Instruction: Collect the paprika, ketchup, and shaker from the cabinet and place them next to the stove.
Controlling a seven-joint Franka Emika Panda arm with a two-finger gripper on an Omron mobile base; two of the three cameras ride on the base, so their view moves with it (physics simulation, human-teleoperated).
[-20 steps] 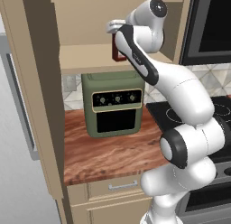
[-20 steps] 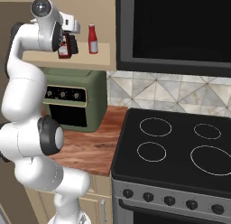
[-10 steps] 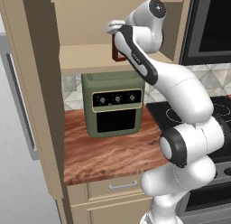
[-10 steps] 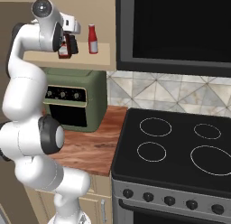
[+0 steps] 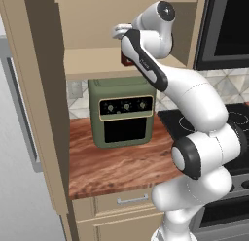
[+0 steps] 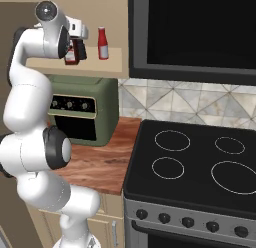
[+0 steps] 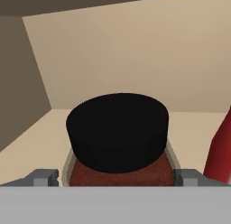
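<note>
The paprika [image 7: 117, 128], a dark reddish-brown jar with a black cap, stands on the cabinet shelf [image 6: 112, 59]. My gripper [image 7: 116, 178] is open, with one fingertip [image 7: 43, 177] on each side of the jar's body and nothing gripped. From the right base view the gripper [image 6: 75, 48] straddles the paprika [image 6: 70, 56], and the slim red ketchup [image 6: 103, 43] stands just to its right. The ketchup [image 7: 221, 151] also shows at the right edge of the hand view. From the left, the arm covers most of the paprika [image 5: 125, 60]. The shaker is hidden. The black stove [image 6: 195, 162] lies below to the right.
An olive-green toaster oven [image 6: 82, 114] sits on the wooden counter [image 6: 107, 164] under the shelf, left of the stove. A dark microwave [image 6: 195, 29] hangs over the cooktop. The cabinet's side wall [image 5: 46, 89] stands at the left.
</note>
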